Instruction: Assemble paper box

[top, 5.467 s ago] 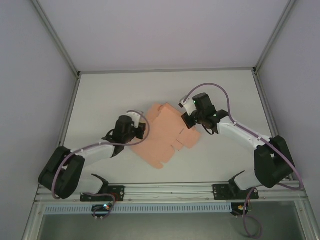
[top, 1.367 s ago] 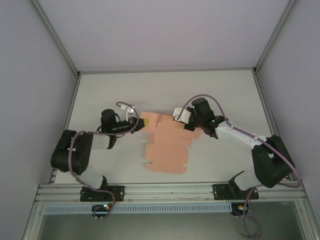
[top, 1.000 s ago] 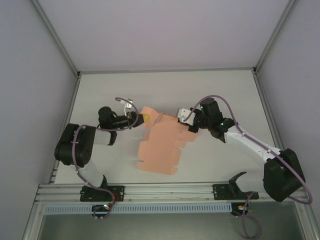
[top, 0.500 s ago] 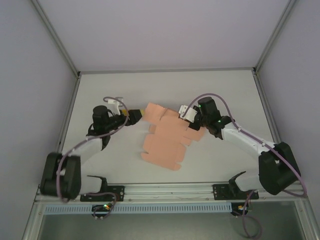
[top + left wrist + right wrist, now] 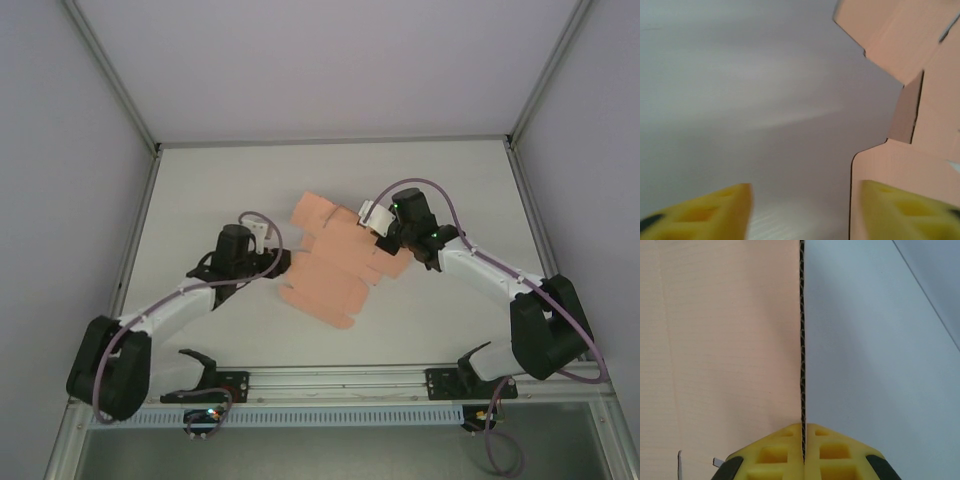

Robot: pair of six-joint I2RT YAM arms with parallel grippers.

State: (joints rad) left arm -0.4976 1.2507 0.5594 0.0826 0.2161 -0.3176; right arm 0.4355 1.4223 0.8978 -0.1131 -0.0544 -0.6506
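Note:
The paper box (image 5: 333, 262) is a flat salmon-pink die-cut sheet with flaps and tabs, lying mid-table and lifted at its right side. My right gripper (image 5: 383, 235) is shut on the sheet's right edge; in the right wrist view the corrugated edge (image 5: 801, 340) runs straight into the closed yellow pads (image 5: 772, 455). My left gripper (image 5: 278, 262) is open at the sheet's left edge. In the left wrist view its yellow pads (image 5: 715, 212) stand wide apart, the right one over a flap (image 5: 890, 170) of the sheet, with bare table between them.
The white table (image 5: 200, 190) is bordered by grey walls at the back and sides and a metal rail (image 5: 340, 380) along the near edge. Both arm bases sit at that rail.
My left gripper let go of the sheet's upper left flap and opened at the sheet's left edge. The sheet shifted and rotated slightly while the right gripper kept its hold.

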